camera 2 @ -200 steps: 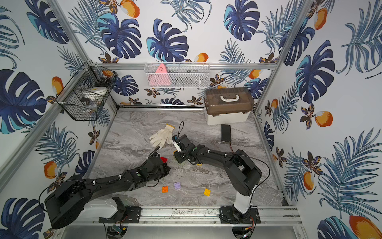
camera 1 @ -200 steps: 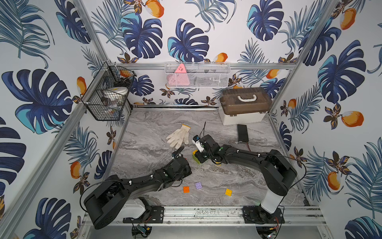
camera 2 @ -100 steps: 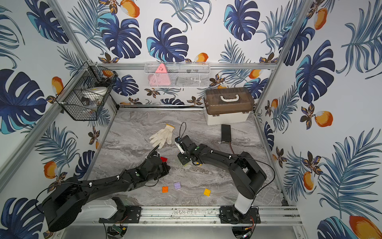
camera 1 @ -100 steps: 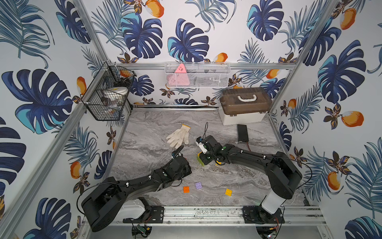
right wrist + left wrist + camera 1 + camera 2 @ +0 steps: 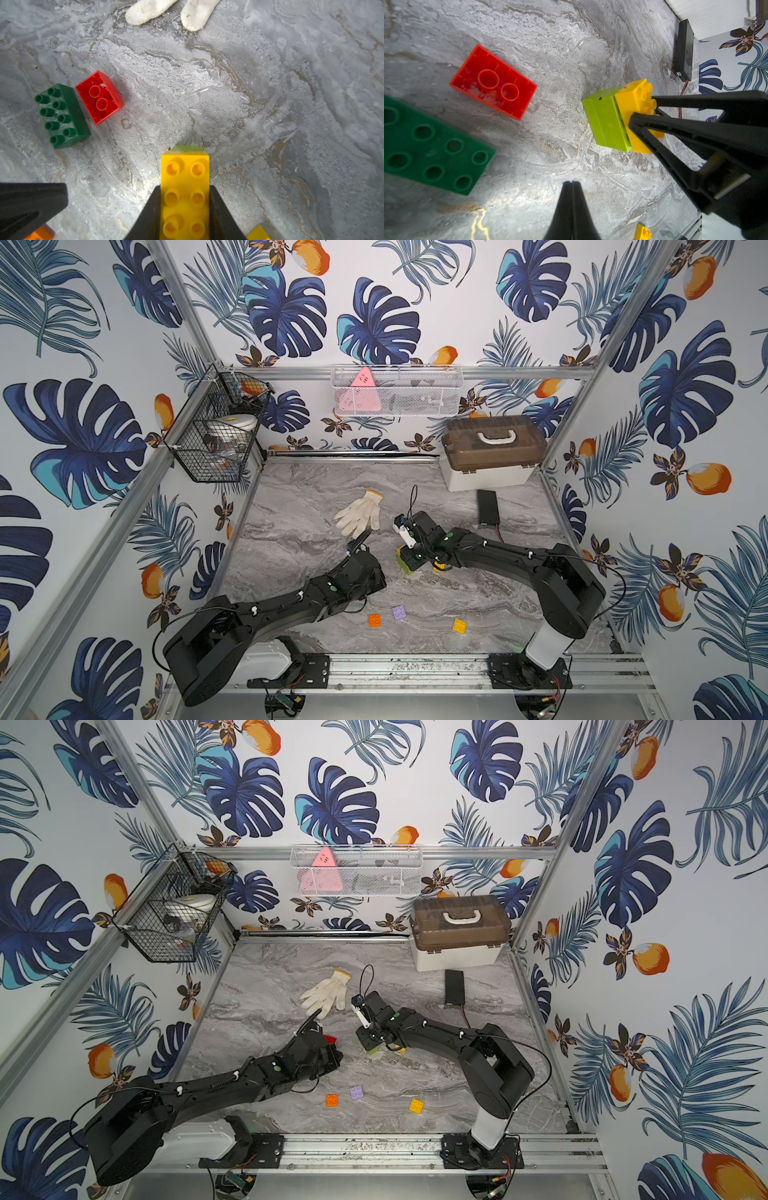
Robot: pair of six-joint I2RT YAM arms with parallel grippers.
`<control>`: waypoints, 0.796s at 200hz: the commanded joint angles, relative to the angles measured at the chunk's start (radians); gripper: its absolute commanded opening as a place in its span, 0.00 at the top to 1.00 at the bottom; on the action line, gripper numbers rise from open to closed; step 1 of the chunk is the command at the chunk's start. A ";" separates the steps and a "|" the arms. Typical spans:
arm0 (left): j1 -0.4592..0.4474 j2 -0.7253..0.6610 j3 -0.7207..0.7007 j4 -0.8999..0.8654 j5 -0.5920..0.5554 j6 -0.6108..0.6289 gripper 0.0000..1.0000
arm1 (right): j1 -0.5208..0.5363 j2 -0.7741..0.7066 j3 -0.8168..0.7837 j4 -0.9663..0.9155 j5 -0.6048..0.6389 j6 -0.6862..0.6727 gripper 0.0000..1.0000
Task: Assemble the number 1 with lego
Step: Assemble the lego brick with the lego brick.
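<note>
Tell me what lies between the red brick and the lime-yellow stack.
Only bare tabletop separates the red brick from the lime-yellow stack in the left wrist view.

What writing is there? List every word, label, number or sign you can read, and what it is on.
No text can be read.
On the pink triangle in the white basket: dark marks, too small to read.
On the yellow brick, red brick and green brick: no lettering shows.
On the black box: no readable label.

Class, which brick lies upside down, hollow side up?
The red brick, beside the dark green brick: its hollow underside with two rings faces up, while the green one shows studs.
</note>
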 commanded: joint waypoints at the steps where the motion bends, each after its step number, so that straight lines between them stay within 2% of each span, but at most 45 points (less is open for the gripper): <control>1: 0.002 0.002 -0.003 0.011 0.000 0.008 1.00 | 0.005 0.027 -0.001 -0.102 0.049 0.037 1.00; 79: 0.002 -0.014 -0.012 0.008 -0.007 0.008 1.00 | 0.035 0.067 -0.002 -0.162 0.187 0.160 1.00; 132: 0.002 -0.023 -0.014 0.003 -0.008 0.009 1.00 | 0.039 0.047 -0.035 -0.121 0.142 0.202 1.00; 159: 0.003 -0.026 -0.012 -0.002 -0.008 0.012 1.00 | 0.041 0.041 -0.026 -0.146 0.199 0.197 1.00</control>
